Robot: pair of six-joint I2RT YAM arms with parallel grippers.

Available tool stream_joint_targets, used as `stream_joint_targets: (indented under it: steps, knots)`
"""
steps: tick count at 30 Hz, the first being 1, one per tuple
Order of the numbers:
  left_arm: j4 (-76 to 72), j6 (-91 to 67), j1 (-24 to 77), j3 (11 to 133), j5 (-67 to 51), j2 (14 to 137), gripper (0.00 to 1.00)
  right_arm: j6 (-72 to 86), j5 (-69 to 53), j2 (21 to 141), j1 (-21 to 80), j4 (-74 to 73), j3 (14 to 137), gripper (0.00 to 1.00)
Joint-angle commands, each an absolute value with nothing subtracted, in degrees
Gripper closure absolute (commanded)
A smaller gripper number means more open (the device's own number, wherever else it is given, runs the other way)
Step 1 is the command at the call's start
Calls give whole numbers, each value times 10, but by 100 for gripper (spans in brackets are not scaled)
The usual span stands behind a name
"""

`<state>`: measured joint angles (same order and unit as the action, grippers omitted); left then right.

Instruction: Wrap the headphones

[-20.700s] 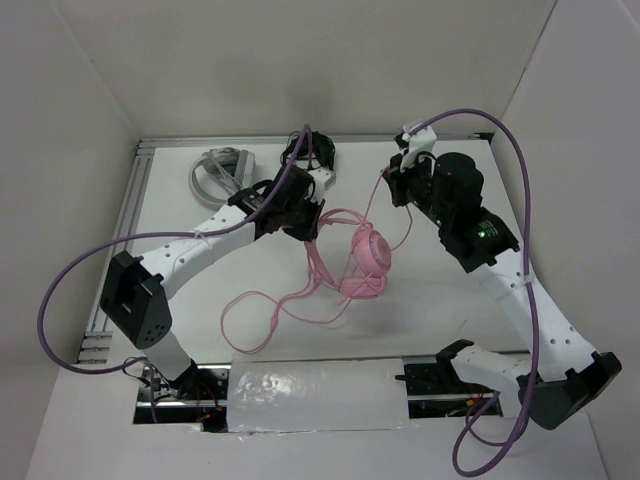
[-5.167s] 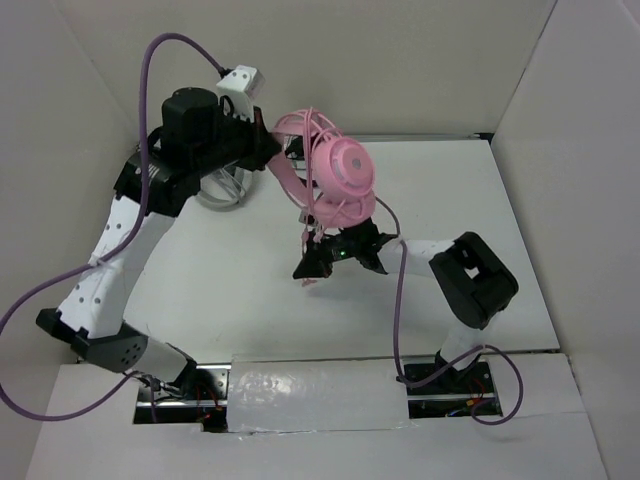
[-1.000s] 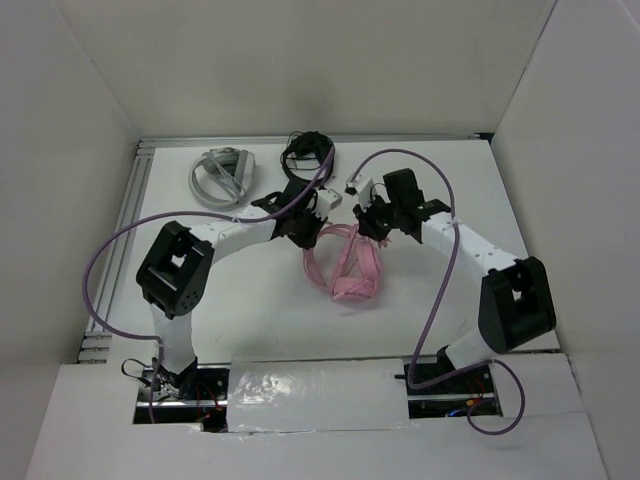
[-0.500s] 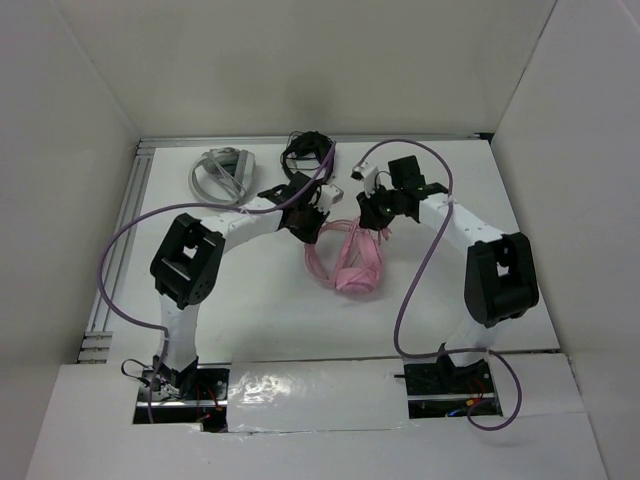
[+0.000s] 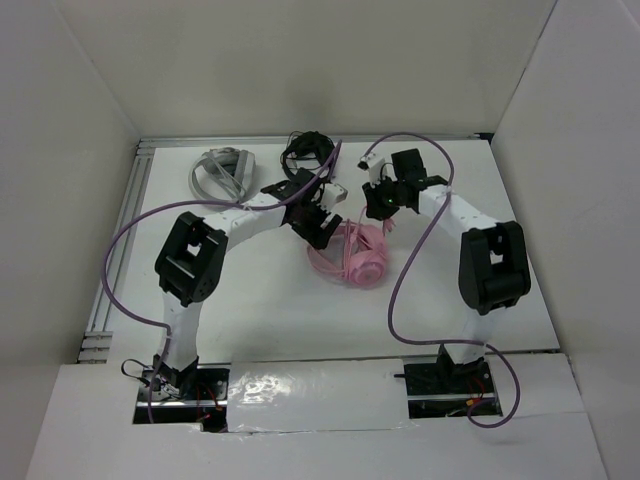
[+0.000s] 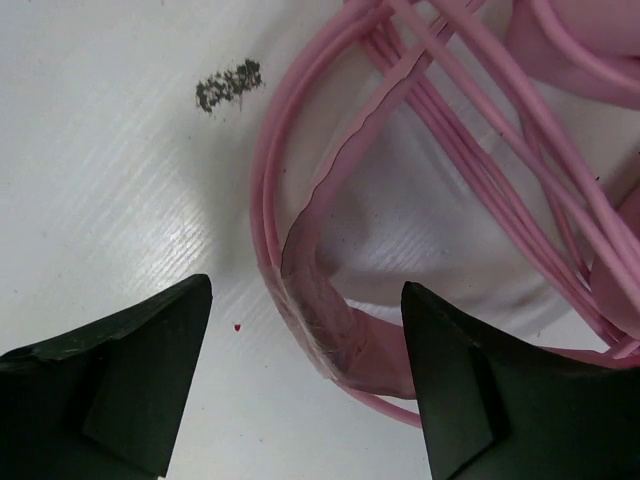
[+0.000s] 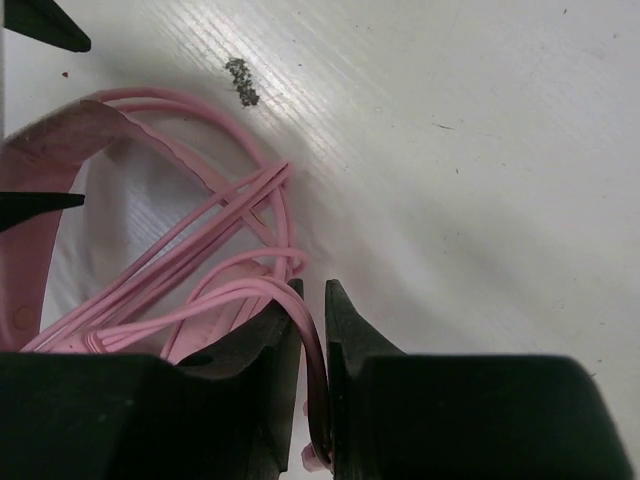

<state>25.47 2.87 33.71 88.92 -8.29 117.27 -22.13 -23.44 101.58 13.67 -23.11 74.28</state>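
The pink headphones [image 5: 357, 262] lie on the white table between my two grippers, one round ear cup facing up. My left gripper [image 5: 327, 227] hangs low over their left side. It is open, its jaws wide apart on either side of the pink headband [image 6: 322, 325] without touching it. Several turns of the thin pink cable [image 6: 470, 180] cross the headband's arc. My right gripper [image 5: 383, 217] sits at the headphones' far right. Its jaws are nearly together, shut on a strand of the cable [image 7: 318, 365] that loops out to the wrapped bundle [image 7: 190, 260].
Grey-white headphones [image 5: 222, 176] and black headphones [image 5: 308, 150] rest near the table's back edge, behind the left arm. A dark speck [image 7: 240, 80] marks the table by the pink headband. White walls close the table in at the back and on both sides.
My left gripper has opened and let go of the headband. The headphones have settled lower and slightly right, ear cup up. My right gripper keeps hold of the cable.
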Motion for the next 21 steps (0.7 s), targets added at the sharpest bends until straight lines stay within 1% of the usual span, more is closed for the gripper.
stream_joint_targets:
  steps: [1,4,5,7,8,10,12,14,15,17,19,20,21]
  knots:
    - [239,39,341,915,-100,1158,11,-214,-221,1035,134,-194,785,76]
    - [234,42,342,916,-103,1155,12,-219,-230,1052,134,-201,802,77]
    - [232,44,341,918,-105,1153,20,-223,-240,1062,135,-206,815,77]
    - [231,42,342,920,-109,1156,24,-225,-248,1073,135,-208,825,77]
    - [230,40,341,922,-108,1156,28,-225,-250,1083,134,-209,836,77]
    - [221,37,341,919,-108,1151,28,-223,-248,1094,135,-213,845,77]
    - [215,38,342,918,-116,1144,26,-229,-243,1114,136,-236,868,77]
    - [211,39,341,923,-117,1137,18,-233,-241,1130,136,-261,889,76]
    - [207,41,342,924,-117,1132,16,-233,-243,1133,137,-267,892,71]
    - [204,44,342,929,-115,1128,1,-231,-247,1134,137,-279,891,71]
    - [204,45,342,937,-105,1128,1,-222,-247,1129,134,-280,879,70]
    - [210,45,342,946,-102,1129,1,-217,-246,1124,134,-280,874,66]
    - [209,43,342,949,-98,1132,1,-214,-250,1122,131,-281,868,66]
